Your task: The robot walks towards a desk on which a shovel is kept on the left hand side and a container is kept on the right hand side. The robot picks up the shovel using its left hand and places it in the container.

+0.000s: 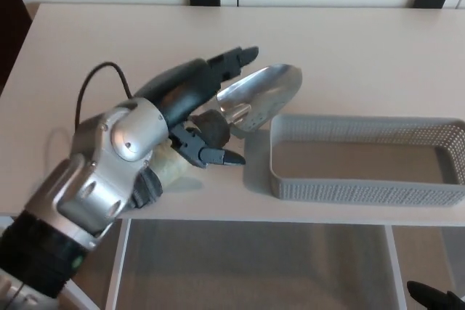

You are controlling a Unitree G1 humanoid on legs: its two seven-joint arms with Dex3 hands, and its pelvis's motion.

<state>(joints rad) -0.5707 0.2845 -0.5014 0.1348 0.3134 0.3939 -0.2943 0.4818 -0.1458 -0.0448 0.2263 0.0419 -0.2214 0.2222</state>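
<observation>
While the shovel (260, 94) lies on the desk by the left hand (190, 117), note that its metal scoop projects up and right of the fingers (231, 59), long axis running lower left to upper right. You see those fingers open around its handle at frame centre. Its blade tip lies just beside the container (363, 190), near the upper-left corner of the rim, not yet over it. Count one shovel, one container, one desk (349, 41). At the lower right corner, a dark tip, likely the right hand (436, 297), shows; its fingers cannot be judged.

Left hand (196, 117) is open at the shovel (265, 92) beside the container (363, 190).
</observation>
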